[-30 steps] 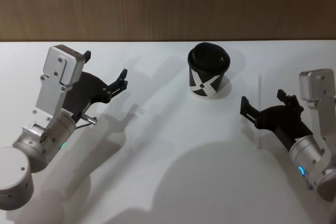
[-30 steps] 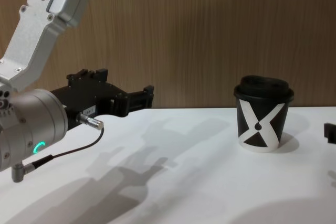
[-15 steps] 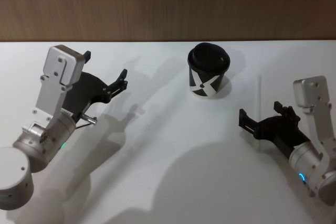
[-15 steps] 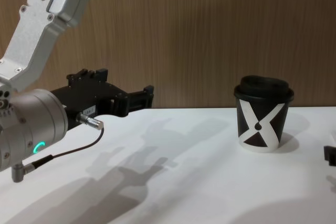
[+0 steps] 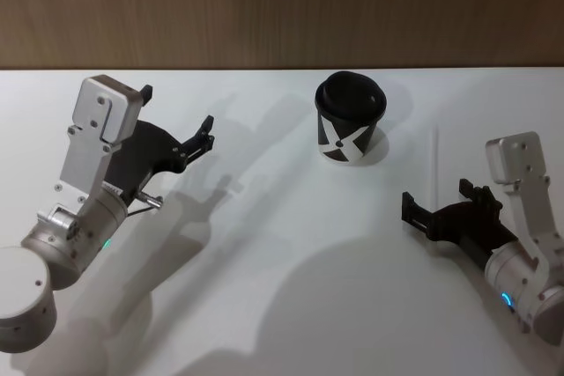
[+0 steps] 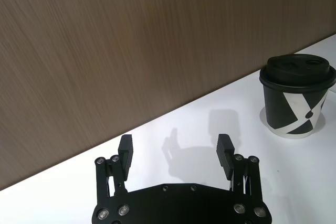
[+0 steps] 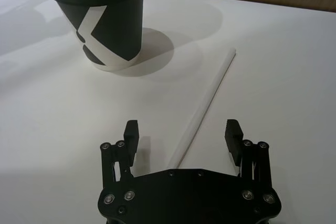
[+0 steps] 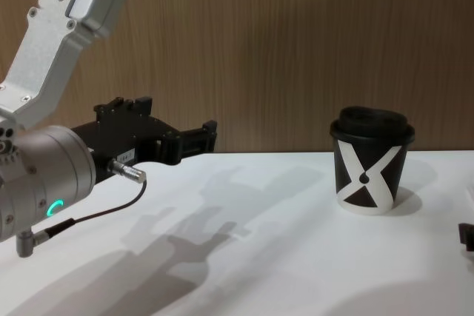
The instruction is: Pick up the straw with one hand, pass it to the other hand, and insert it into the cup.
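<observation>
The straw (image 7: 205,106) lies flat on the white table, a thin white tube to the right of the cup (image 5: 350,121). My right gripper (image 7: 182,129) is open and low over the straw's near end, one finger on each side of it, apart from it. In the head view that gripper (image 5: 436,198) sits near the table's right side, with the straw (image 5: 436,149) running away from it. The cup (image 7: 100,19) is black with a white X and a domed lid, and it stands upright. My left gripper (image 5: 176,114) hangs open and empty at the left, well away from the cup (image 6: 296,98).
A wood-panelled wall (image 8: 296,49) runs along the table's far edge just behind the cup (image 8: 370,164). White tabletop (image 5: 264,244) stretches between the two arms. The left gripper (image 8: 178,118) and its silver wrist loom large in the chest view.
My right gripper has dropped lower, still open. The left arm, the cup and the straw have not moved.
</observation>
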Motion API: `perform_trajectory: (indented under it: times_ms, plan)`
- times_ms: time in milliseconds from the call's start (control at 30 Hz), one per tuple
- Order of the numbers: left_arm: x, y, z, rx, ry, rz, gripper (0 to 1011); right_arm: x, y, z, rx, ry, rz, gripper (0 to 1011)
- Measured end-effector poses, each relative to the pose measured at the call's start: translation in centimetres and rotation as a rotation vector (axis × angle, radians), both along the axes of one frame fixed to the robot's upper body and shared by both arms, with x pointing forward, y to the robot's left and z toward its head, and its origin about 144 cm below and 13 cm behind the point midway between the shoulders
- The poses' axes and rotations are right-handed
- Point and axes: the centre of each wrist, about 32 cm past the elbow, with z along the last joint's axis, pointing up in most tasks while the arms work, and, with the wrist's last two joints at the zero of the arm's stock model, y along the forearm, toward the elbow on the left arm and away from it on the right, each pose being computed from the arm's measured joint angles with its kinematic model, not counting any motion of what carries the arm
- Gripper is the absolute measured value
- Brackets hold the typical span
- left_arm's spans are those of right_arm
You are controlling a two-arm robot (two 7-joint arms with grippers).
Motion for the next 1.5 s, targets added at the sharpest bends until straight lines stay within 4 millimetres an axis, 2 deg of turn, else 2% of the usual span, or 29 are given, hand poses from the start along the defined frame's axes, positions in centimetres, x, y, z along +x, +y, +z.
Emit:
perform_trajectory:
  times_ms: [900,1133,1167,1267,1300,1367,1400,1433,1500]
  plan:
    - [0.00,0.00,0.00,0.000,0.000,0.000,1003,0.47,0.19,-0.44,-0.017,0.027,-0.016,998]
    - [0.00,0.00,0.00,0.000,0.000,0.000,1003,0.50,0.23,-0.47,-0.022,0.028,-0.016,849]
    - [0.00,0.00,0.00,0.000,0.000,0.000,1003,0.50,0.24,-0.48,-0.022,0.028,-0.016,794]
    - [0.00,0.00,0.00,0.000,0.000,0.000,1003,0.50,0.25,-0.48,-0.023,0.029,-0.016,737]
    - [0.00,0.00,0.00,0.000,0.000,0.000,1003,0.51,0.26,-0.48,-0.023,0.029,-0.016,679]
    - [0.00,0.00,0.00,0.000,0.000,0.000,1003,0.51,0.27,-0.48,-0.024,0.029,-0.015,647]
    - [0.00,0.00,0.00,0.000,0.000,0.000,1003,0.52,0.27,-0.49,-0.024,0.030,-0.015,580]
    - [0.00,0.00,0.00,0.000,0.000,0.000,1003,0.52,0.28,-0.49,-0.025,0.030,-0.015,580]
    - [0.00,0.00,0.00,0.000,0.000,0.000,1003,0.52,0.29,-0.50,-0.025,0.031,-0.015,505]
